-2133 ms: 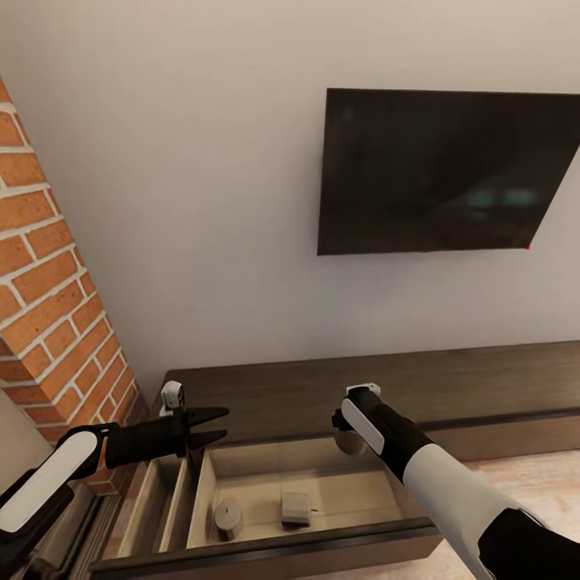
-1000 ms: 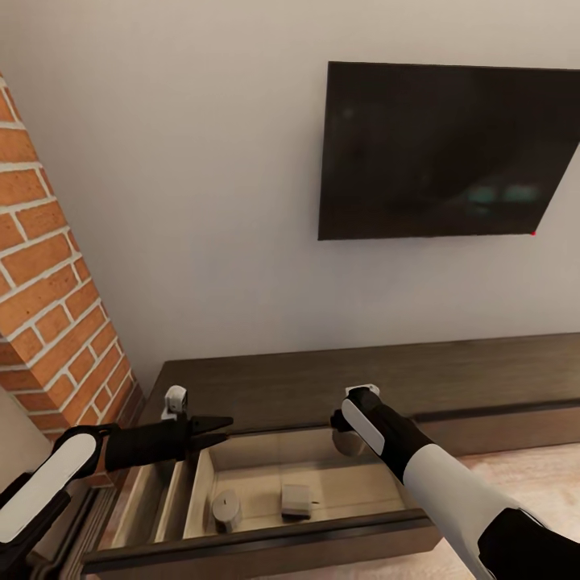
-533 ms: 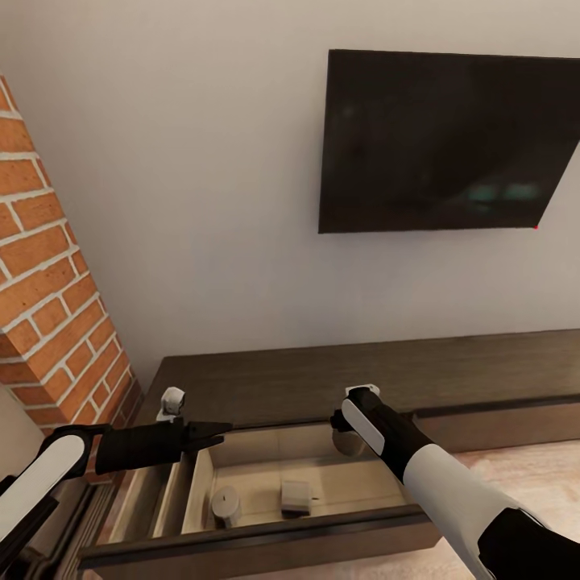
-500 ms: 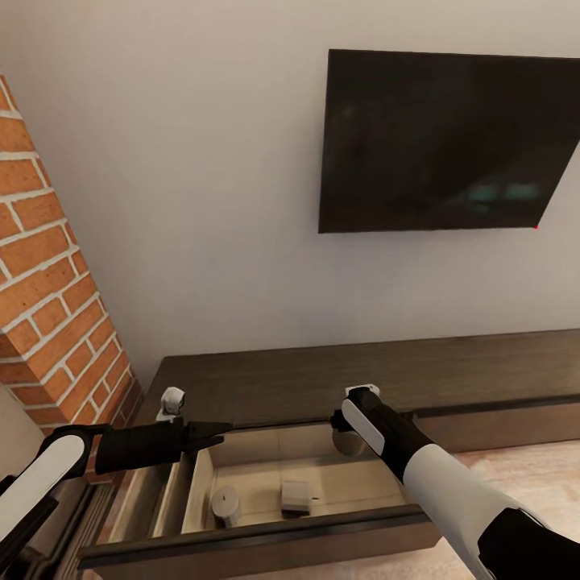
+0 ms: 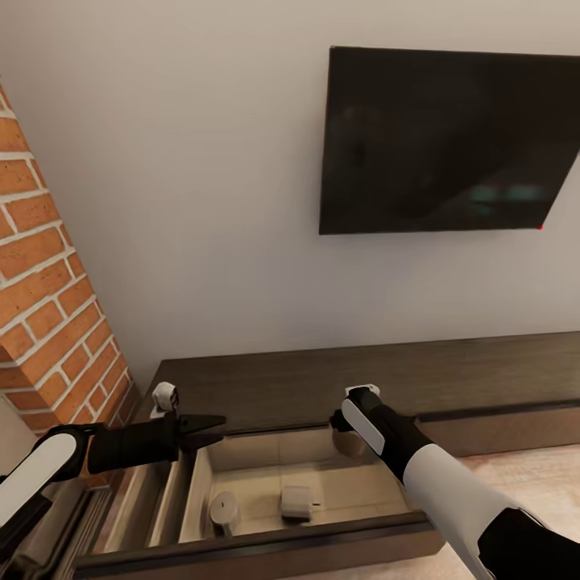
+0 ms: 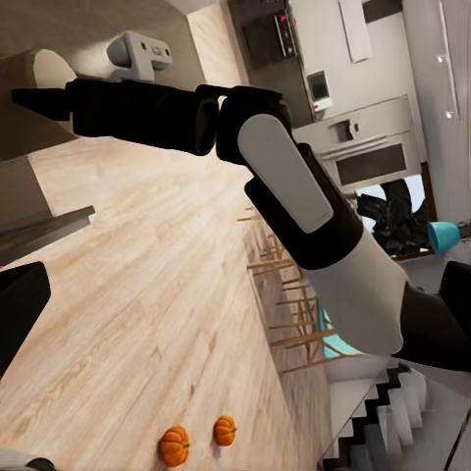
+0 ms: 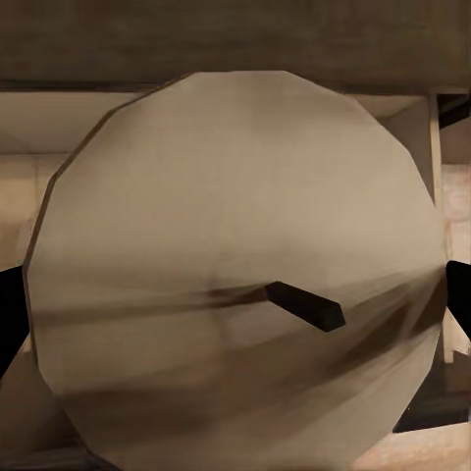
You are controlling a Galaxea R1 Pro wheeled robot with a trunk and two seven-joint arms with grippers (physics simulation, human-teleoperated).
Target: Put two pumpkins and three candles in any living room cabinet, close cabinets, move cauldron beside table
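Candles first: three stubby beige-grey cylinders in all. One beige-grey candle (image 7: 240, 265) sits clamped in the right gripper (image 5: 348, 441), its wicked end face pointing along the fingers, a dark fingertip (image 7: 8, 319) pressed to either side of its body; in the head view it hangs above the rear of the open drawer. Below it, inside the pale wood drawer (image 5: 354, 495) of the long dark brown cabinet (image 5: 322, 387), two more candles: an upright round one (image 5: 223, 510) near the front, and a second one (image 5: 296, 501) lying just beside it, apart from it. Left gripper (image 5: 211, 427) hovers over the drawer's narrow side compartments, its black fingers slightly parted, holding nothing. Out on the wooden floor (image 6: 147, 324), well away, two small orange ribbed pumpkins (image 6: 175, 444) and (image 6: 225, 430) sit side by side. Farther back, one brick column (image 5: 48, 306) and one dark wall-mounted television (image 5: 443, 141).
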